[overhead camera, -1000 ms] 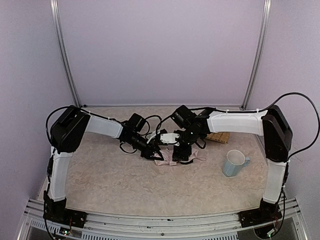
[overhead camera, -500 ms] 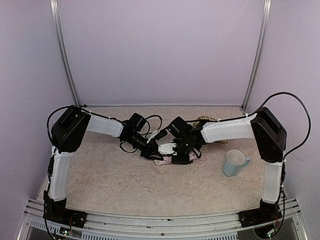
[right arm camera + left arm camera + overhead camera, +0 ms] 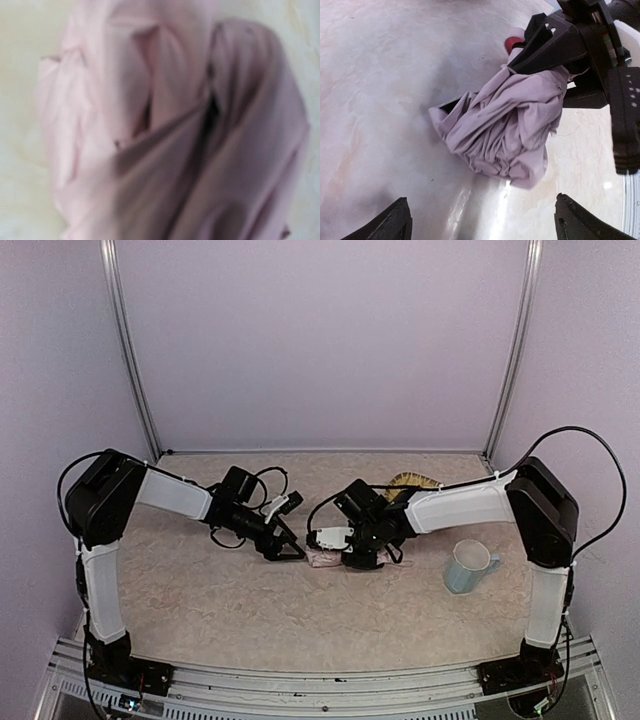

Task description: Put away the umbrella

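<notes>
The umbrella (image 3: 325, 559) lies on the table as a crumpled pale pink bundle of fabric (image 3: 505, 125). My right gripper (image 3: 362, 552) is down on its right end. In the left wrist view its black fingers (image 3: 545, 45) press the fabric from both sides, shut on the umbrella. Pink folds (image 3: 165, 130) fill the right wrist view and hide that gripper's own fingers. My left gripper (image 3: 290, 545) stands open just left of the bundle, clear of it, with only bare table between its fingertips (image 3: 400, 222).
A pale blue mug (image 3: 468, 566) stands on the table inside the bend of the right arm. A woven bamboo tray (image 3: 412, 481) shows behind that arm's forearm. The marbled tabletop (image 3: 250, 610) stretches toward the near edge.
My left gripper has let go of the umbrella, opened wide and drawn back to the left. The right gripper has come down onto the bundle and closed on it.
</notes>
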Robot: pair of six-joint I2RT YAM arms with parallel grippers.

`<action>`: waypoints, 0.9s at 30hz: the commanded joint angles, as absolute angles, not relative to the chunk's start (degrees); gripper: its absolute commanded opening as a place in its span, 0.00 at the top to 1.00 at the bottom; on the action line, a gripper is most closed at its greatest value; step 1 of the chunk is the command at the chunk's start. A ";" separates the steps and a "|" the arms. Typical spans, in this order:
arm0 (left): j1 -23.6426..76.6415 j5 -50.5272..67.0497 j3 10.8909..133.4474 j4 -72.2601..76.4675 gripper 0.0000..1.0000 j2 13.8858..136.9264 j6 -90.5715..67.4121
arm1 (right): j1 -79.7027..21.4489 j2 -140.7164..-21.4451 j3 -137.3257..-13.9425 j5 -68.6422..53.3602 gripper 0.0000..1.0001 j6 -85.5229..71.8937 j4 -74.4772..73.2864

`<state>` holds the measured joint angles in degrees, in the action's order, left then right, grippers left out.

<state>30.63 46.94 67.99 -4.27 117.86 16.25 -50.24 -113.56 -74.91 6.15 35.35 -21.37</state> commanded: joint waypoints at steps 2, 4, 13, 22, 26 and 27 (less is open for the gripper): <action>27.89 40.62 59.48 8.58 0.01 108.94 8.87 | -48.90 -113.34 -72.76 6.91 1.00 26.99 -24.93; 27.57 35.54 56.48 12.01 0.01 106.14 6.31 | -47.71 -112.88 -75.01 6.63 1.00 21.93 -25.53; 29.30 6.56 48.71 20.17 0.01 97.07 -0.78 | -42.26 -117.02 -83.43 -1.07 0.95 -0.95 -27.82; 30.57 1.99 45.52 21.35 0.01 93.83 1.94 | -42.27 -114.51 -87.49 -0.47 0.00 -2.90 -31.06; 30.60 2.17 45.17 22.15 0.01 92.86 1.90 | -41.30 -108.88 -89.27 -2.81 0.00 -0.08 -32.46; 30.65 1.77 45.25 22.08 0.01 92.62 1.95 | -40.66 -106.52 -89.39 -3.70 0.00 0.49 -32.33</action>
